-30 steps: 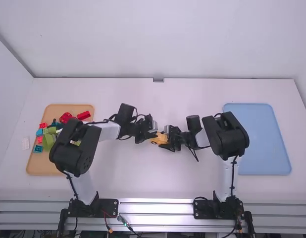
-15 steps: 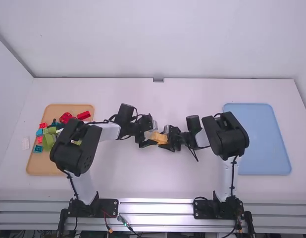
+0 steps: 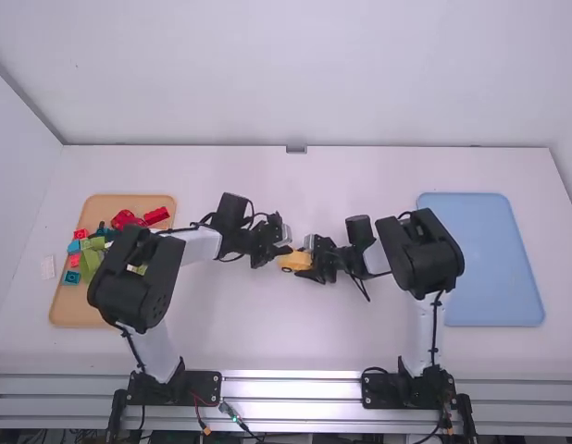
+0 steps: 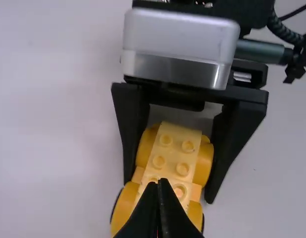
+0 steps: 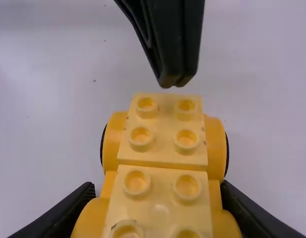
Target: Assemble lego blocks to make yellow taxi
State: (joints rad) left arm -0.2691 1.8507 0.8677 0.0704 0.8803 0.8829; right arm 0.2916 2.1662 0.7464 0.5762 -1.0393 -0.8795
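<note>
One yellow base (image 5: pixel 163 131) is pinched by the right gripper (image 4: pixel 169 190); the left gripper (image 4: pixel 160 182) near it, tips together, should press squarely.

- i look down on a white table (image 3: pixel 267 342).
- a plain white wall (image 3: pixel 295 74) rises behind the table.
- pale side walls (image 3: pixel 18 166) stand to its left and right.
- i see silvery metal rails (image 3: pixel 291 381) along its near edge.
- bright light spreads evenly over it.
</note>
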